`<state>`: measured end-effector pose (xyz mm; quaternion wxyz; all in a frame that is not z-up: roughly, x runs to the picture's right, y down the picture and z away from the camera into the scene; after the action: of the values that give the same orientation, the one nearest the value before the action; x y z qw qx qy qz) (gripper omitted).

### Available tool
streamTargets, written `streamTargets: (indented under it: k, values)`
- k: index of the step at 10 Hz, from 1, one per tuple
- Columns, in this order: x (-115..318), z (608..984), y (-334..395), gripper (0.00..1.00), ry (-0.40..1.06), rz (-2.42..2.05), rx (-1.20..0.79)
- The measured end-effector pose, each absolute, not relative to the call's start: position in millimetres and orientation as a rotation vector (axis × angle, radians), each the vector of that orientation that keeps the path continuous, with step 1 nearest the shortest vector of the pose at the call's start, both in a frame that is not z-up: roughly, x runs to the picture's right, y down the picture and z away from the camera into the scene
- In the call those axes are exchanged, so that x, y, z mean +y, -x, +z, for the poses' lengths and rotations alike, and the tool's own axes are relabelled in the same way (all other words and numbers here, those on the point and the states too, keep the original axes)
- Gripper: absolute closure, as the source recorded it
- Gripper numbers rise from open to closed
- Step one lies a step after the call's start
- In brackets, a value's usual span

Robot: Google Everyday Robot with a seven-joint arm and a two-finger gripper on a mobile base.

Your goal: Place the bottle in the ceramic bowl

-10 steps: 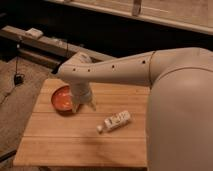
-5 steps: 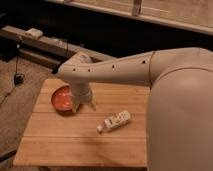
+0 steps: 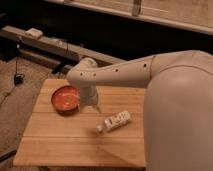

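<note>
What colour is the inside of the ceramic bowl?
Glossy orange-red, in the camera view; the end effector hangs beside the ceramic bowl.

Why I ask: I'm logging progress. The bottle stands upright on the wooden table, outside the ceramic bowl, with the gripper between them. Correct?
Not quite: the camera view shows the bottle lying on its side, not upright. The rest holds: it is on the wooden table, outside the ceramic bowl, with the gripper between them.
</note>
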<state>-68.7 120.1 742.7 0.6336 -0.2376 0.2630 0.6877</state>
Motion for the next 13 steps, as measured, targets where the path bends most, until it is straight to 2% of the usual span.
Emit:
streamTargets:
  k: [5,13]
  values:
    - [131.1,775.4,27.7,0.35,0.528,1.694,0.66]
    - [135.0,820.7,44.1,0.35,0.57,1.648,0.656]
